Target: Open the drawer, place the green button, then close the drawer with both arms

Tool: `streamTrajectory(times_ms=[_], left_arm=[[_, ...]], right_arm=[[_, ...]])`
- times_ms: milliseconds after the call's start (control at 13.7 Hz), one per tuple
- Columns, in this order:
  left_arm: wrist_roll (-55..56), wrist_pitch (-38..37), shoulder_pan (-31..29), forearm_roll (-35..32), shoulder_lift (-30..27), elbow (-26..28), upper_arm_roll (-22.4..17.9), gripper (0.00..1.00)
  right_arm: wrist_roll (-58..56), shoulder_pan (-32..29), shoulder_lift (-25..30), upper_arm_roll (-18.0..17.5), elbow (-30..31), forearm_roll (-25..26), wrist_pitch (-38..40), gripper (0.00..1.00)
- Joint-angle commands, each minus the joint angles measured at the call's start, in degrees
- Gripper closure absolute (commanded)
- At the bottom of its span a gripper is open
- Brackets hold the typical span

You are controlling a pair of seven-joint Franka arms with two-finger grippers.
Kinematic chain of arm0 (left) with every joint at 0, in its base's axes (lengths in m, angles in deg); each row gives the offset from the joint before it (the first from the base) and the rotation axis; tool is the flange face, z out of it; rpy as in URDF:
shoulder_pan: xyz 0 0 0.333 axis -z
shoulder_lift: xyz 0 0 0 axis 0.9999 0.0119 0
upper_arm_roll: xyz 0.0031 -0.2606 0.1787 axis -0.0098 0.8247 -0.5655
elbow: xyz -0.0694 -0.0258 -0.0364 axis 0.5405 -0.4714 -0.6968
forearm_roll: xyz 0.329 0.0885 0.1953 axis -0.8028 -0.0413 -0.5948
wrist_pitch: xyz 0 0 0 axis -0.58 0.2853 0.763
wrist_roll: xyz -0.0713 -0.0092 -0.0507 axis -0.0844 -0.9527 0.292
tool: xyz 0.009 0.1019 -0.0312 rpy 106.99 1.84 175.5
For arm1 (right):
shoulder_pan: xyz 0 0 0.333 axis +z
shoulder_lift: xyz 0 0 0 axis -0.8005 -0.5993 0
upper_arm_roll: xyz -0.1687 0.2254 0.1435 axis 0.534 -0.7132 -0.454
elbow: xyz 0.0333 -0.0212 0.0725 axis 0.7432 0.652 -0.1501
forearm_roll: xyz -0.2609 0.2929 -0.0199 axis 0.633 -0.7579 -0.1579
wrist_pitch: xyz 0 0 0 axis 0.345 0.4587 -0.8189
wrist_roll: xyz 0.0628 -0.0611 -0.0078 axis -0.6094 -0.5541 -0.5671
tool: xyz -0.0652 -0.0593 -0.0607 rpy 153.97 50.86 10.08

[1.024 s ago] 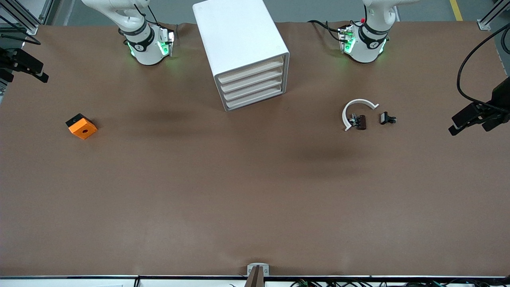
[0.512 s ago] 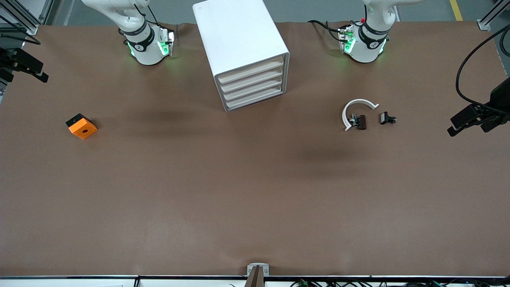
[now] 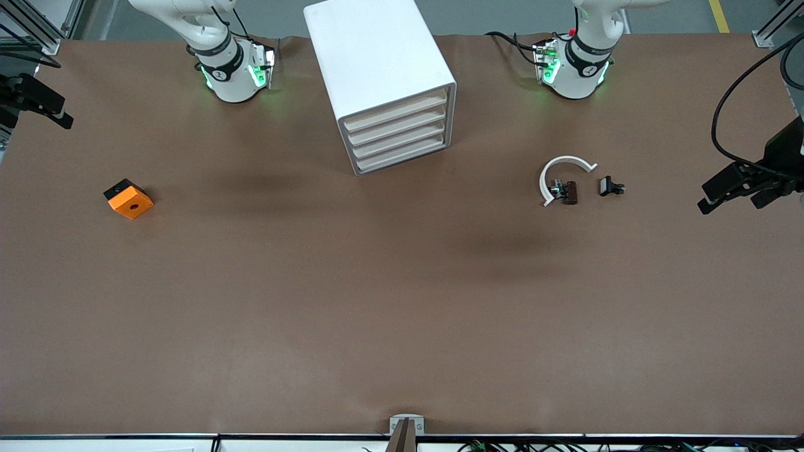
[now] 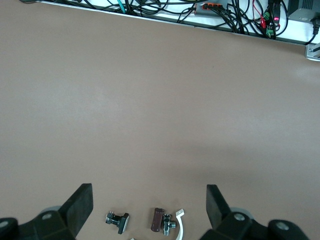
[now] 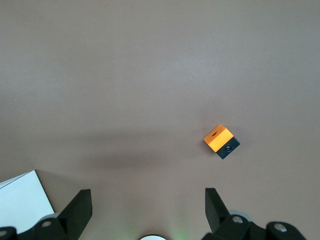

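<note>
The white cabinet (image 3: pixel 370 50) stands between the arms' bases, and its four cream-fronted drawers (image 3: pixel 397 133) are all shut. The button is out of view. My left gripper (image 3: pixel 728 199) hangs open over the table edge at the left arm's end; in the left wrist view its open fingers (image 4: pixel 148 205) frame bare table above the small black parts (image 4: pixel 162 220). At the right arm's end, my right gripper (image 3: pixel 34 116) is up over the table edge, open and empty (image 5: pixel 147 207). A corner of the cabinet (image 5: pixel 22 200) shows in the right wrist view.
An orange block (image 3: pixel 129 199) with a dark hole lies toward the right arm's end, also visible as the orange block (image 5: pixel 221 141) in the right wrist view. Two small black parts (image 3: pixel 568 191) and a white arc (image 3: pixel 562 168) lie toward the left arm's end.
The left gripper has drifted a little inward over the table toward the black parts. The right gripper has shifted only slightly. Nothing on the table has moved.
</note>
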Motion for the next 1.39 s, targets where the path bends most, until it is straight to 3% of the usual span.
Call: streamTrajectory(times_ms=[0,1317], left_arm=[[2.21,-1.70,2.70,-1.03,-0.70,-0.61,-2.23,0.00],[-1.92,-5.13,2.09,-2.61,-1.05,-0.97,-1.80,0.00]], right_arm=[[0.99,0.48,0.17,0.09,-1.17,-0.02,0.28,0.00],[0.99,0.48,-2.47,0.09,-4.42,-0.46,2.92,0.00]])
